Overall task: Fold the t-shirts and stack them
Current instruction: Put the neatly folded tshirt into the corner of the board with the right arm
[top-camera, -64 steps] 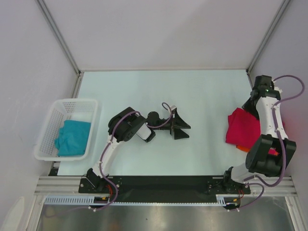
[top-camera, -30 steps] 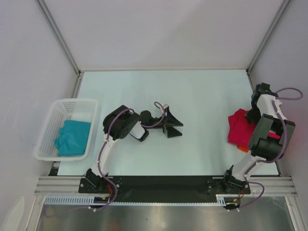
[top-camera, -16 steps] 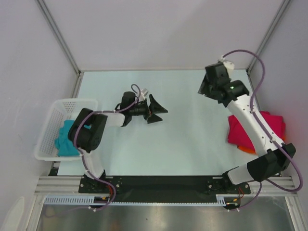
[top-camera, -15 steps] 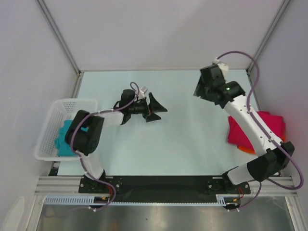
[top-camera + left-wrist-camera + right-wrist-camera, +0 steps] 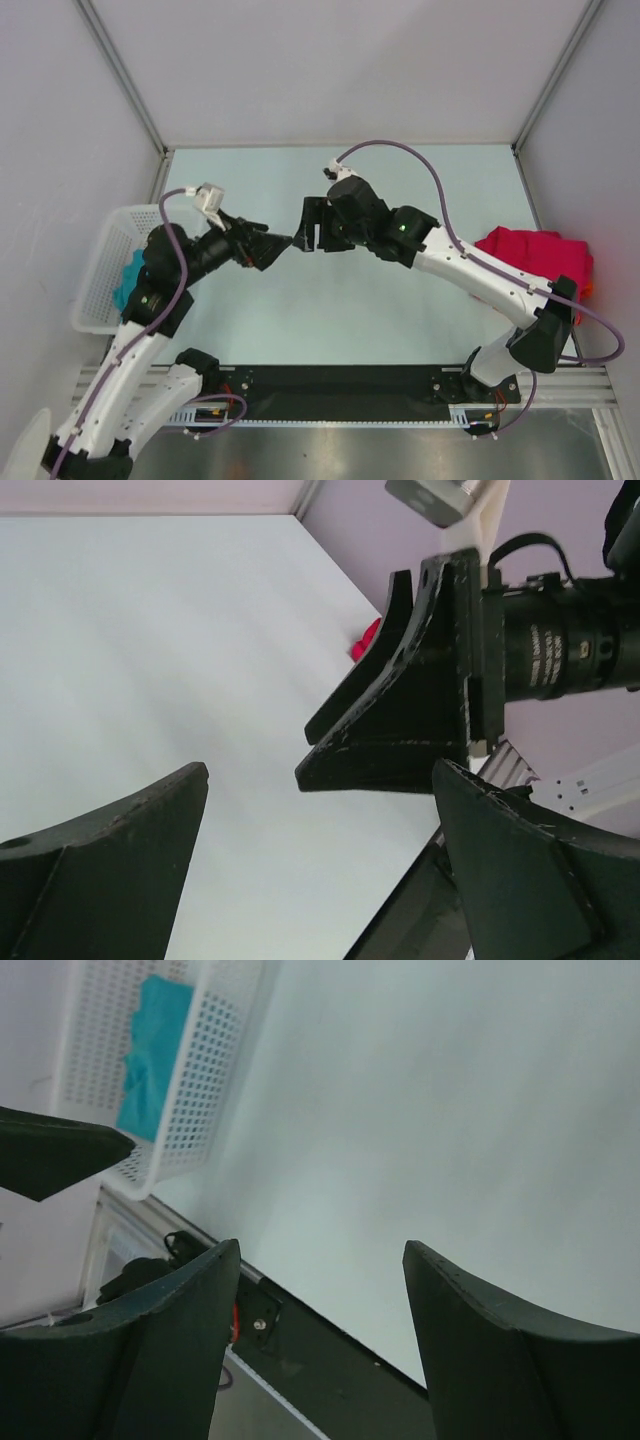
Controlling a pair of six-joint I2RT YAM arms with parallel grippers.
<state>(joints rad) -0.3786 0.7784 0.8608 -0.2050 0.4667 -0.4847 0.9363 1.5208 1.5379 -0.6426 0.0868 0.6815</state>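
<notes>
A crimson-pink t-shirt (image 5: 535, 255) lies bunched at the table's right edge, and a sliver of an orange t-shirt (image 5: 589, 289) shows under it. A teal t-shirt (image 5: 130, 272) lies in the white basket (image 5: 97, 290), partly hidden by my left arm; the right wrist view shows the teal t-shirt (image 5: 155, 1050) too. My left gripper (image 5: 272, 245) hangs open above the table's middle left, pointing right. My right gripper (image 5: 303, 228) is open and faces it almost tip to tip. Neither holds anything. In the left wrist view the right gripper (image 5: 400, 710) fills the upper right.
The white mesh basket (image 5: 215, 1060) stands at the table's left edge. The black base rail (image 5: 340, 385) runs along the near edge. Metal frame posts (image 5: 120, 75) and side walls close in the table. My right arm (image 5: 470, 275) stretches across the table from the right.
My right arm has swung from the crimson pile across to the middle, opening wider. My left arm has risen and drawn back toward the basket. The two grippers now meet.
</notes>
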